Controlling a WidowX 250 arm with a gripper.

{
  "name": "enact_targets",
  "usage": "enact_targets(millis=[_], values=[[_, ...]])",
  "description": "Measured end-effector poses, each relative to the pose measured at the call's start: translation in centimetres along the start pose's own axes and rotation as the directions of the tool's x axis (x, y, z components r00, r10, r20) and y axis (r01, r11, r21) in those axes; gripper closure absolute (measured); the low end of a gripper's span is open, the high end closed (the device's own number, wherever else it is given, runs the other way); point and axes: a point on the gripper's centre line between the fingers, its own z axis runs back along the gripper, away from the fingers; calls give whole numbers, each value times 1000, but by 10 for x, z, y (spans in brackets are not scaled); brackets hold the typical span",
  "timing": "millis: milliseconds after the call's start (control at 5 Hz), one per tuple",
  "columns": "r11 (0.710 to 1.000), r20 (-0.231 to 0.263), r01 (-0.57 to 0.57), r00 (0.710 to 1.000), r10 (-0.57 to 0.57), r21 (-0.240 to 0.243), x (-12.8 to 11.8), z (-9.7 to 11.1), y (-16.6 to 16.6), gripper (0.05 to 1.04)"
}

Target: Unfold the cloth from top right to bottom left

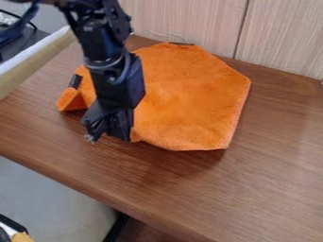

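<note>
Orange, plush cloth (pixel 189 99) lies partly folded.

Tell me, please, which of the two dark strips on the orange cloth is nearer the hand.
The strip at the picture's left, beside the arm; the other is at the cloth's far edge, by the wall.

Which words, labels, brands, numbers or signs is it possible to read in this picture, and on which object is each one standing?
No text can be read anywhere.
Dark strip at the left part of the orange cloth: perhaps a label, no letters can be made out.
Thin dark strip at the cloth's top edge: too small to read.
Black robot arm: no readable lettering.
</note>
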Motion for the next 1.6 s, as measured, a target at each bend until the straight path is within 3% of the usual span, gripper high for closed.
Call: enact_targets(millis=[400, 800, 1000, 1400, 1600], values=[[998, -34, -11, 999, 9, -65, -7, -24, -23, 1002], [993, -39, -33, 999, 29, -110, -15, -53, -23, 973], [992, -40, -46, 998, 42, -117, -15, -55, -21, 812], [992, -41, -41, 999, 36, -121, -14, -53, -22, 297], [993, -35, -27, 999, 23, -117, -10, -47, -22, 85]])
